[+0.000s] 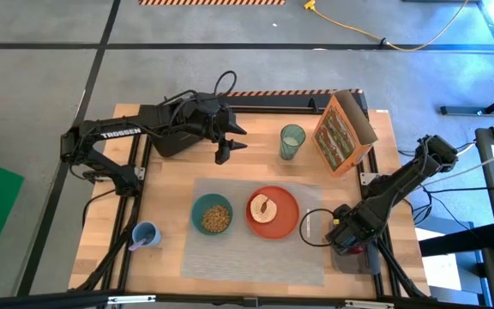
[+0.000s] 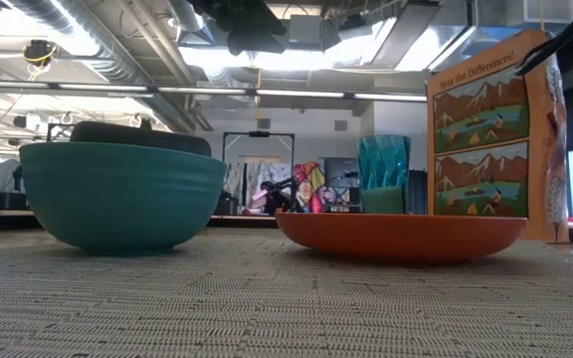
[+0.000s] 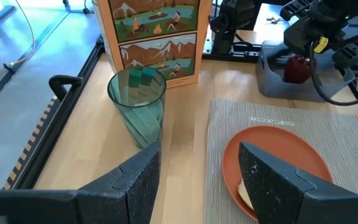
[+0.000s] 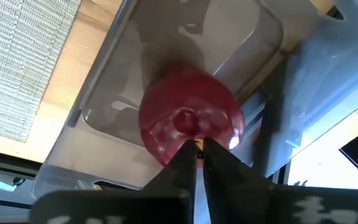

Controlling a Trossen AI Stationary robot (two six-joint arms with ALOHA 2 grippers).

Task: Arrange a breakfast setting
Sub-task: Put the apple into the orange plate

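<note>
A grey placemat [image 1: 260, 257] lies on the table's near middle. On it stand a teal bowl [image 1: 212, 215] with cereal and an orange-red plate [image 1: 273, 212] bearing a toast slice [image 1: 263, 207]. A green glass [image 1: 292, 141] stands beyond the mat. A red apple [image 4: 188, 118] sits in a grey tray [image 4: 110, 81] at the near right. My right gripper [image 4: 199, 152] is over the apple, fingers shut at its top. My left gripper [image 3: 201, 180] is open and empty in the air at the far left, near the glass. A slim pale utensil [image 1: 135, 245] stands in a blue cup [image 1: 145, 234]. My right gripper comes at the apple from above, pointing down. Its fingertips [image 4: 185, 155] are shut at the apple's stem hollow [image 4: 188, 124], with something small and pale between them. Whether the apple is lifted off the tray floor, I cannot tell.
A tall orange cereal box [image 1: 343, 130] stands at the far right beside the glass. A black toaster [image 1: 171, 142] sits under my left arm at the far left. Bare wood lies between the glass and the mat.
</note>
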